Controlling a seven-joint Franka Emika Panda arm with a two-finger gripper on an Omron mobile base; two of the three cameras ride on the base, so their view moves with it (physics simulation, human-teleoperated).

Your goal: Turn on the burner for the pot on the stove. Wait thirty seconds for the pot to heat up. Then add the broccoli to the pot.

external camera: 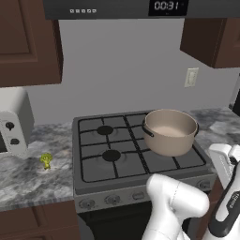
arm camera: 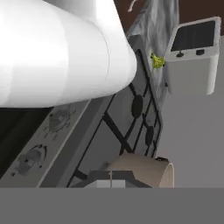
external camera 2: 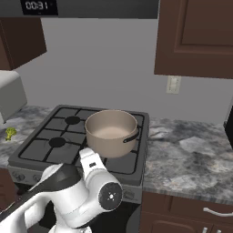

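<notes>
Taking the stove (external camera: pixel 136 154) as landmark and going left to right.

Far left of the stove: a white boxy appliance (external camera: pixel 11 129) with dark dials, standing on the marbled grey tabletop (external camera: pixel 28 178).

Just left of the stove, nearer its front than its back: the broccoli (external camera: pixel 46 161), alone on the tabletop, well apart from the pot. Probably very light, springy in the crown, firmer in the pale stalk, easily crushed or flicked aside. Best pinched gently across the stalk or low on the crown, coming straight down, since nothing crowds it.

On the stove: black grates, two bare burners on the left half, front knobs (external camera: pixel 112 200) in a row along the lower face. Small, round and smooth, so likely slippery; better pinched across than pushed.

On the stove's right half: the pot (external camera: pixel 169 131), upright, open, nothing seen inside. Likely rigid and heavy, stable on the grate; wide mouth, forgiving for a drop from above. No need to lift it; the two dark side handles would serve otherwise.

In front of the stove, low: the white arm, folded. Claw clenched, grasping nothing so far as can be judged.

Right of the stove: more marbled tabletop, brown cabinets above and below, a wall switch plate (external camera: pixel 191 77). Above the stove: a dark hood with a lit clock (external camera: pixel 167 5).
</notes>
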